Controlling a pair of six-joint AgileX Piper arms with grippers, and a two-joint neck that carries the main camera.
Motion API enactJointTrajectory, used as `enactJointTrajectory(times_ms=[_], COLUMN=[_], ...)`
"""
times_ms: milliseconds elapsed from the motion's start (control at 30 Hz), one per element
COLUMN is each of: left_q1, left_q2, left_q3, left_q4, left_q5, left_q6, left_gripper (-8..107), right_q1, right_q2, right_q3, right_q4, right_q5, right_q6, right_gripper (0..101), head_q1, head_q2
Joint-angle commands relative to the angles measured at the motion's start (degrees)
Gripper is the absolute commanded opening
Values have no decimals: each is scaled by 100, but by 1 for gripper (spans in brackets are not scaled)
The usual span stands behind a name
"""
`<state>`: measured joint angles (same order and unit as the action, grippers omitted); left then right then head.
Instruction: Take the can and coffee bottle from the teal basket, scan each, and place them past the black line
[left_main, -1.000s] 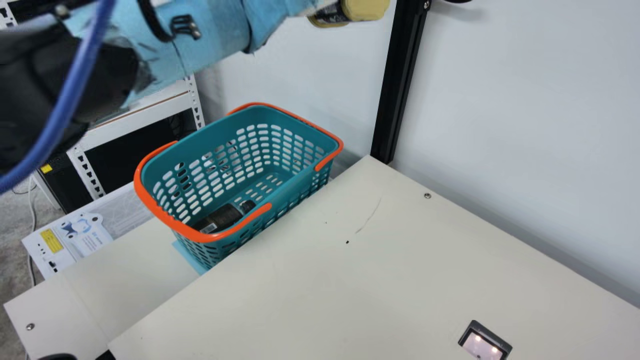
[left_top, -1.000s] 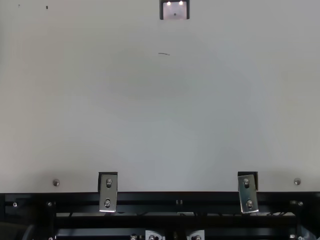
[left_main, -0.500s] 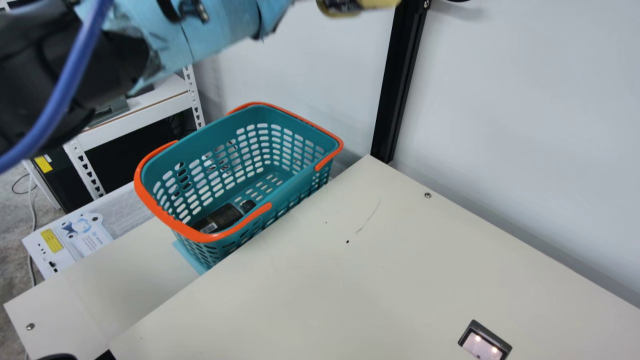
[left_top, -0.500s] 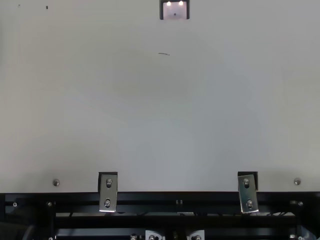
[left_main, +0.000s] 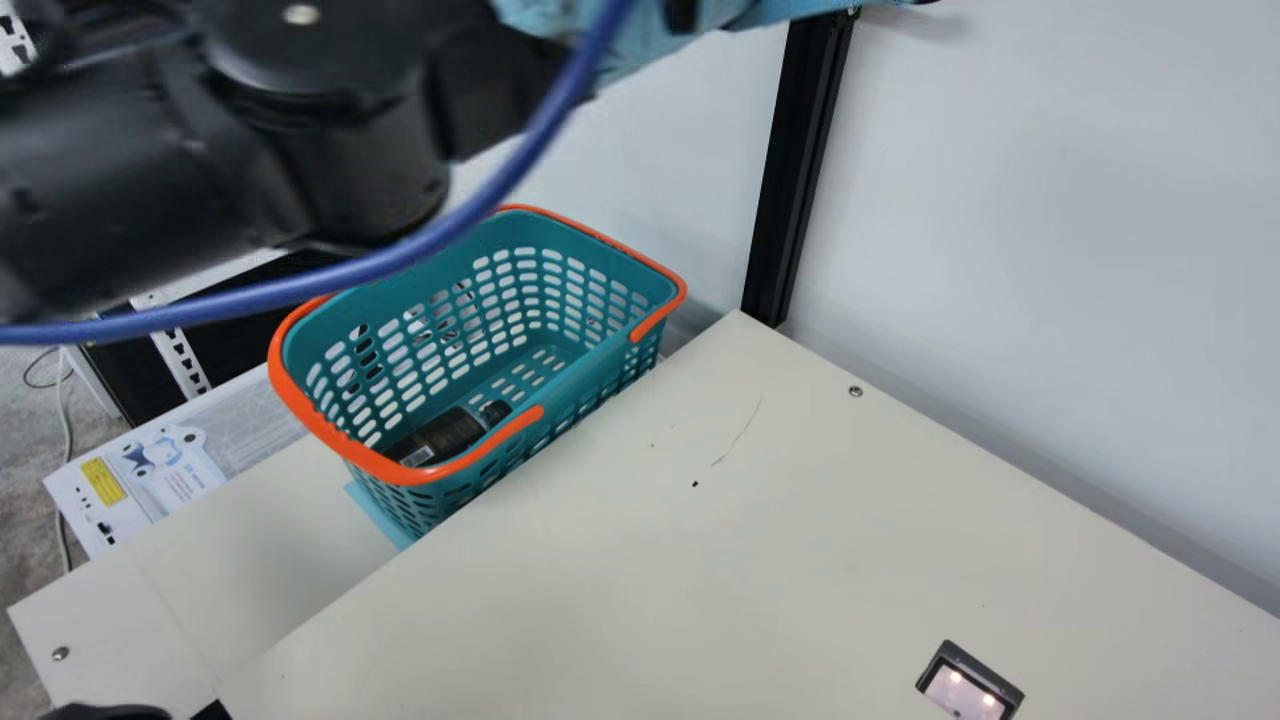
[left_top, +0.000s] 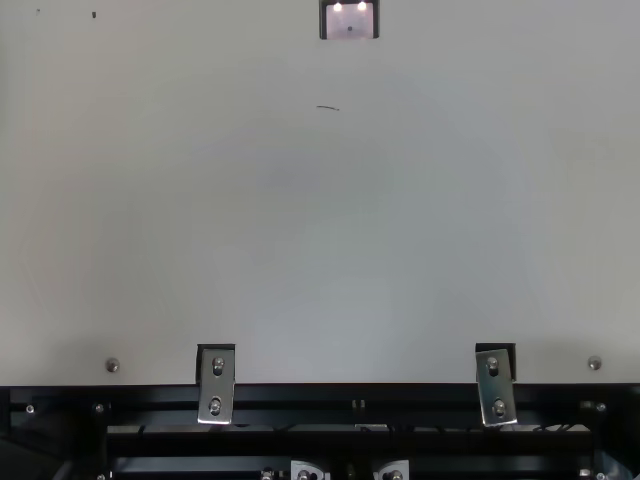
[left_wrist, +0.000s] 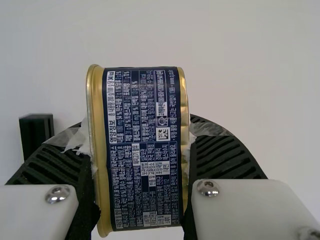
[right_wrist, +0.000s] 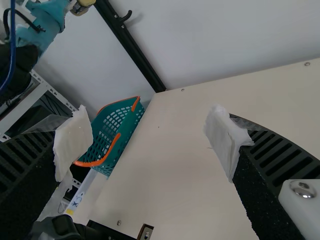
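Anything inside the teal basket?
One dark bottle lying on its side on the basket's floor. The near wall and orange handle cover part of it and of the floor beside it, so I can't tell what's there.

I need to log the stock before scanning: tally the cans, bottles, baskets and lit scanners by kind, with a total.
Can: 1, held in the left hand
Bottle: 1, lying in the basket
Teal basket: 1
Lit scanner: 1, in the table
Total: 4

main vw: L arm (left_main: 330, 130), hose (left_main: 430, 240) overlap bskt (left_main: 590, 380) far rim | mouth open R side | post (left_main: 790, 190) @ tbl (left_main: 800, 560) corner
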<state>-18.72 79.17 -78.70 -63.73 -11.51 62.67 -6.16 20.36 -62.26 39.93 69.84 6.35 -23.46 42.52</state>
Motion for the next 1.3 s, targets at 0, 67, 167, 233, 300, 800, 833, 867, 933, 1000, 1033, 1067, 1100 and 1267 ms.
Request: enactJointTrajectory(times_ms=[0, 67, 167, 233, 300, 800, 833, 867, 933, 1000, 1033, 1067, 1100, 1267], left_q1=[-136, -241, -407, -510, -613, -469, -502, -557, -544, -620, -620, -620, -620, -620], left_q2=[361, 503, 613, 608, 550, -203, -271, -362, -336, -439, -464, -452, -452, -452], left_q3=[-233, -295, -152, 133, 541, 3973, 4134, 4296, 3843, 4192, 4307, 4387, 4438, 4446], left_q4=[1147, 1785, 2848, 3542, 4200, 5781, 5820, 5901, 5881, 5964, 6000, 5979, 5976, 5989], left_q5=[-177, -311, -544, -739, -959, -2193, -2186, -2155, -2168, -2108, -2108, -2118, -2118, -2125], left_q6=[-117, -336, -802, -1202, -1659, -5155, -5374, -5603, -5007, -5376, -5528, -5672, -5744, -5811], left_gripper=[10, 10, 10, 10, 10, 10, 10, 10, 10, 10, 10, 10, 10, 10], right_q1=[0, 0, 0, 0, 0, 0, 0, 0, 0, 0, 0, 0, 0, 0], right_q2=[0, 0, 0, 0, 0, 0, 0, 0, 0, 0, 0, 0, 0, 0], right_q3=[0, 0, 0, 0, 0, 0, 0, 0, 0, 0, 0, 0, 0, 0], right_q4=[0, 0, 0, 0, 0, 0, 0, 0, 0, 0, 0, 0, 0, 5], right_q5=[0, 0, 0, 0, 0, 0, 0, 0, 0, 0, 0, 0, 0, 0], right_q6=[0, 0, 0, 0, 0, 0, 0, 0, 0, 0, 0, 0, 0, 0], right_gripper=[101, 101, 101, 101, 101, 101, 101, 101, 101, 101, 101, 101, 101, 101], head_q1=[-154, -154, -154, -154, -154, -154, -154, -154, -154, -154, -154, -154, -154, -154], head_q2=[90, 90, 90, 90, 90, 90, 90, 90, 90, 90, 90, 90, 90, 90])
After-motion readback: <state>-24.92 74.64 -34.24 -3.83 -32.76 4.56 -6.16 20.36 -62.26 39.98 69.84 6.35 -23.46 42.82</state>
